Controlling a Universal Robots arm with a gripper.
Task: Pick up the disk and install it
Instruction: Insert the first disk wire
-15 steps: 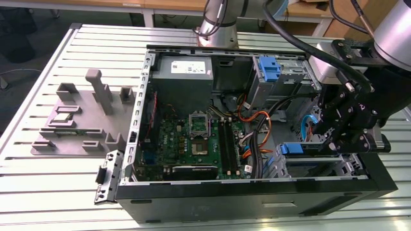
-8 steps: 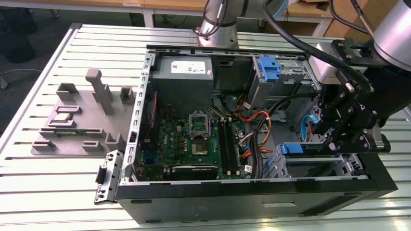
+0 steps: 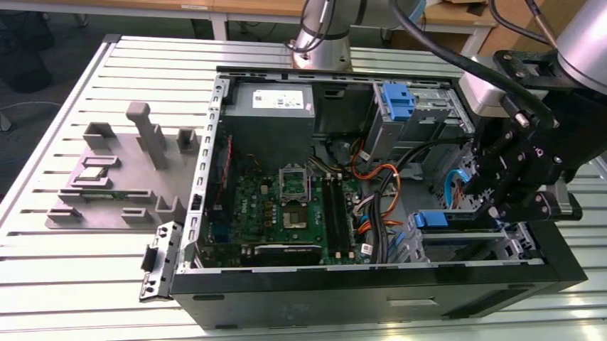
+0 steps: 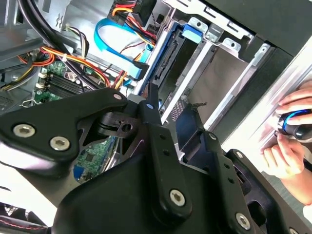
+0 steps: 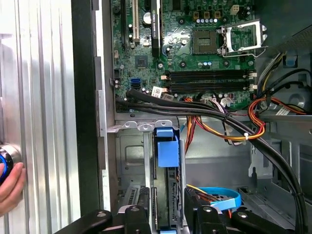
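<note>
The disk (image 3: 442, 219) sits on edge in the lower drive bay of the open computer case (image 3: 379, 284), at the exterior view's right, with its bright blue carrier showing. In the first wrist view the disk (image 5: 165, 146) runs along its slot between metal bay walls. My gripper (image 3: 498, 206) hangs right over that bay. Its fingers stand apart on either side of the disk's near end in both wrist views, gripper (image 5: 168, 217) and gripper (image 4: 180, 117). The disk's dark edge and blue tab (image 4: 168, 58) lie just past one fingertip (image 4: 152, 95).
Black and orange cables (image 5: 229, 122) cross above the bay, and a blue flat cable (image 4: 117, 36) loops nearby. The motherboard (image 3: 284, 206), grey power-supply box (image 3: 270, 103) and upright blue bracket (image 3: 399, 99) fill the case. A grey fixture (image 3: 114, 185) lies outside. A person's hand (image 4: 292, 126) rests on the table.
</note>
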